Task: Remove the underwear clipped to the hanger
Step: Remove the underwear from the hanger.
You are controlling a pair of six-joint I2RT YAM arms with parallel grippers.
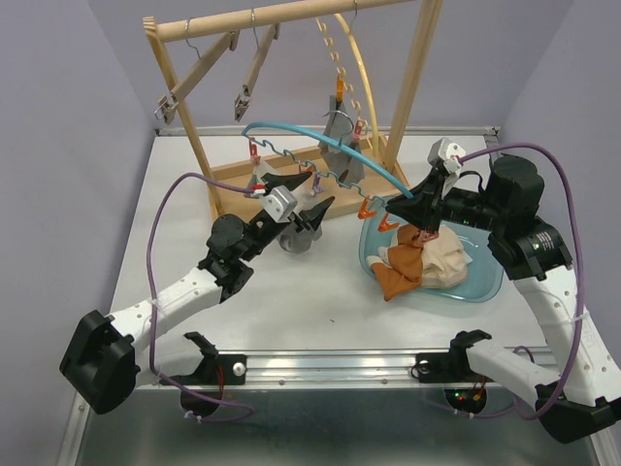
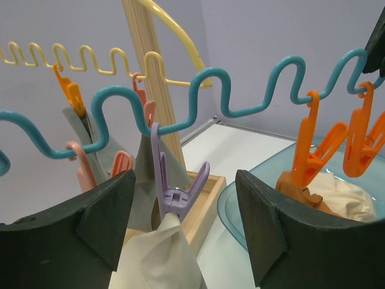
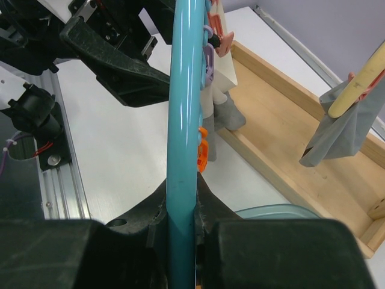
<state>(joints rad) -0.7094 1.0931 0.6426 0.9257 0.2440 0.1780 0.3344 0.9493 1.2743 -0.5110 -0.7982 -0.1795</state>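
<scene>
- Right gripper (image 1: 406, 202) is clenched on the blue hanger (image 3: 182, 90). In the right wrist view the smooth bar runs straight between the closed fingers.
- The blue hanger is held above the table (image 1: 291, 320), in front of the wooden rack (image 1: 291, 15). Its wavy rail (image 2: 207, 73) carries the clips.
- Left gripper (image 2: 185, 180) is spread wide, with one finger on each side of the purple clip (image 2: 174, 195). The left wrist view shows gaps on both sides and nothing is grasped.
- The white garment (image 2: 161, 256) is still pinched in the purple clip and hangs from the blue rail between the left fingers.
- Two orange clips (image 2: 313, 150) hang on the same rail toward the right gripper, and both are bare.
- The grey garment (image 1: 340, 131) is clipped to the yellow hanger (image 2: 174, 33) on the rack, behind the blue one. It also shows at the right edge of the right wrist view, over the wooden base.
- The translucent blue tub (image 1: 485, 283) sits on the table under the right gripper.
- In the tub, the orange-brown garment (image 1: 400, 274) is on the left side and the beige garment (image 1: 451, 257) lies against it. Both are crumpled.
- I cannot tell whether the white garment's lower end touches the table.
</scene>
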